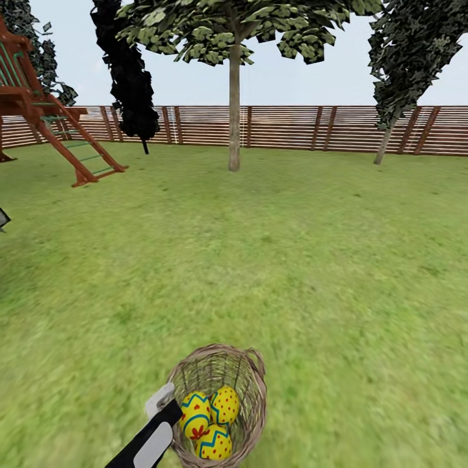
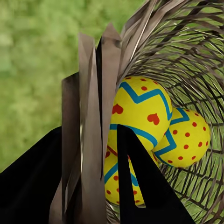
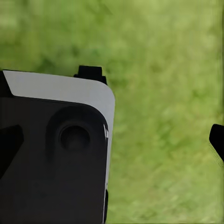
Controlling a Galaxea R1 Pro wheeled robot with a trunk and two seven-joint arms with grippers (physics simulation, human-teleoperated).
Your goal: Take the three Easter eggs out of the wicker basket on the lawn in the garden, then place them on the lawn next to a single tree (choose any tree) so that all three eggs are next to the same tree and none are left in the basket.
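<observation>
Nearest the head camera, the wicker basket (image 1: 218, 406) hangs low over the lawn (image 1: 312, 260), pinched at its rim by the left gripper (image 1: 162, 406); in the left wrist view the two fingers (image 2: 140, 186) stand either side of the woven wall, clamped on it. All three eggs (image 1: 211, 422) lie inside, touching one another. The tree (image 1: 234, 104) with the pale trunk stands well apart, by the fence (image 1: 325, 127). I judge the main risk is the basket tipping on that one-sided grip and spilling eggs short of the tree. The right gripper (image 3: 154, 140) hangs over grass, its fingers apart.
</observation>
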